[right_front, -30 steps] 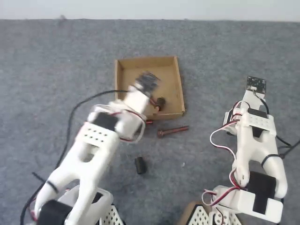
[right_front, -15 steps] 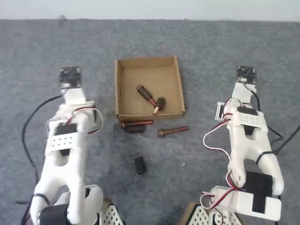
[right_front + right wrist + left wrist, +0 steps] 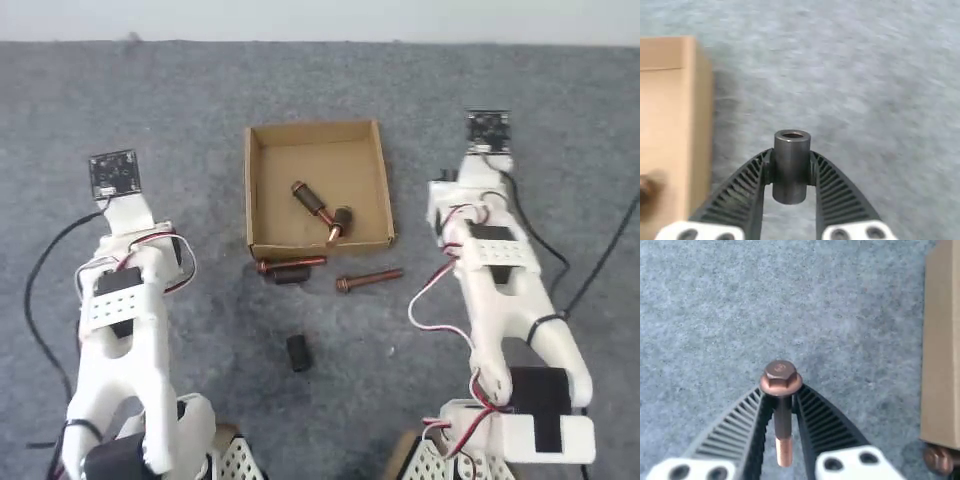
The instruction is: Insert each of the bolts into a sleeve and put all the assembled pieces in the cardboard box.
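Left wrist view: bolt [image 3: 782,377] pinched between left tool [image 3: 781,391] tips.

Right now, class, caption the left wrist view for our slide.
Left hand grips a copper bolt over grey carpet, cardboard box alongside.

Grey carpet [image 3: 520,90] across the table, pale wall [image 3: 320,18] behind

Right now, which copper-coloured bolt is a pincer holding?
The copper-coloured hex bolt in the left pincer; the other bolts lie on grey carpet or in the cardboard box.
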Action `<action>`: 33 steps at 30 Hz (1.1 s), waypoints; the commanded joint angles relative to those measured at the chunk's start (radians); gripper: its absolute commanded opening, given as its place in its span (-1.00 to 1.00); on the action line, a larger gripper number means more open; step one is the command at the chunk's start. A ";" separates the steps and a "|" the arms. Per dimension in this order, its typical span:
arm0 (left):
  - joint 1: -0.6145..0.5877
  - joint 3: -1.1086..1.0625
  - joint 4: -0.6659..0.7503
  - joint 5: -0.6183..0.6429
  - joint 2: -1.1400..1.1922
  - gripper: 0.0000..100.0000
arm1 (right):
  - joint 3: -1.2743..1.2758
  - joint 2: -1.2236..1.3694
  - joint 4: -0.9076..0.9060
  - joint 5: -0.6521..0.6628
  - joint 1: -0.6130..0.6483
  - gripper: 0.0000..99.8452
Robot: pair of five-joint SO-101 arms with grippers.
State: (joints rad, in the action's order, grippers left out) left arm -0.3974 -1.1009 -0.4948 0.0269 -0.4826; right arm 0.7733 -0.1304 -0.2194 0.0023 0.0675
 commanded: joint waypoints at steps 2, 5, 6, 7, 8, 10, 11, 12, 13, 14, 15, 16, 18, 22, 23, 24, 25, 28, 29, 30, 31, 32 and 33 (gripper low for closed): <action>-0.006 0.010 0.005 0.005 -0.049 -0.98 | -0.020 -0.022 0.096 -0.002 0.062 -0.98; -0.006 0.010 0.005 0.003 -0.049 -0.98 | -0.020 -0.010 0.225 -0.002 0.096 -0.99; -0.006 0.010 0.006 0.003 -0.049 -0.98 | -0.018 -0.007 0.277 -0.002 0.110 -0.99; -0.006 0.010 0.006 0.003 -0.049 -0.98 | -0.020 0.004 0.331 -0.003 0.124 -0.99; -0.005 0.010 0.006 0.003 -0.049 -0.98 | -0.021 0.018 0.394 -0.005 0.143 -0.99; -0.003 0.010 0.006 0.002 -0.049 -0.98 | -0.021 0.054 0.547 -0.003 0.188 -0.99; -0.003 0.010 0.006 0.002 -0.049 -0.98 | -0.021 0.074 0.624 -0.003 0.206 -0.99; -0.003 0.010 0.006 0.002 -0.049 -0.98 | -0.025 0.093 0.690 -0.002 0.225 -0.99; -0.003 0.010 0.006 0.002 -0.049 -0.98 | -0.037 0.111 0.742 -0.002 0.243 -0.99; -0.003 0.010 0.006 0.002 -0.049 -0.98 | -0.052 0.128 0.774 -0.002 0.260 -0.99; -0.003 0.010 0.006 0.002 -0.049 -0.98 | -0.071 0.140 0.791 -0.002 0.274 -0.99; -0.003 0.010 0.006 0.002 -0.049 -0.98 | -0.092 0.154 0.797 -0.002 0.291 -0.99; -0.003 0.010 0.006 0.002 -0.049 -0.98 | -0.143 0.183 0.803 -0.002 0.318 -0.99; -0.002 0.008 0.006 0.000 -0.049 -0.98 | -0.270 0.262 0.811 -0.008 0.349 -0.99; -0.002 0.008 0.006 0.000 -0.049 -0.98 | -0.305 0.295 0.829 -0.008 0.352 -0.99; -0.002 0.008 0.006 0.000 -0.049 -0.98 | -0.339 0.335 0.855 -0.008 0.355 -0.99; -0.002 0.008 0.006 0.000 -0.049 -0.98 | -0.364 0.375 0.885 -0.005 0.357 -0.99; -0.002 0.007 0.032 0.000 -0.049 -0.98 | -0.394 0.476 0.947 -0.002 0.364 -0.99; -0.002 0.002 0.044 0.000 -0.048 -0.98 | -0.394 0.493 0.961 -0.002 0.374 -0.99; 0.002 -0.002 0.058 0.000 -0.038 -0.98 | -0.377 0.499 0.972 -0.002 0.383 -0.99; 0.011 -0.002 0.071 0.000 -0.026 -0.98 | -0.351 0.498 0.986 -0.002 0.390 -0.99; 0.020 -0.002 0.083 0.000 -0.009 -0.98 | -0.318 0.489 1.010 -0.002 0.395 -0.99; 0.026 0.001 0.097 0.000 0.005 -0.98 | -0.278 0.475 1.046 -0.002 0.410 -0.99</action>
State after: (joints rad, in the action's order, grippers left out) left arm -0.3897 -1.1132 -0.4549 0.0284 -0.4810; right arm 0.4664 0.3959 0.7396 0.0023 0.4465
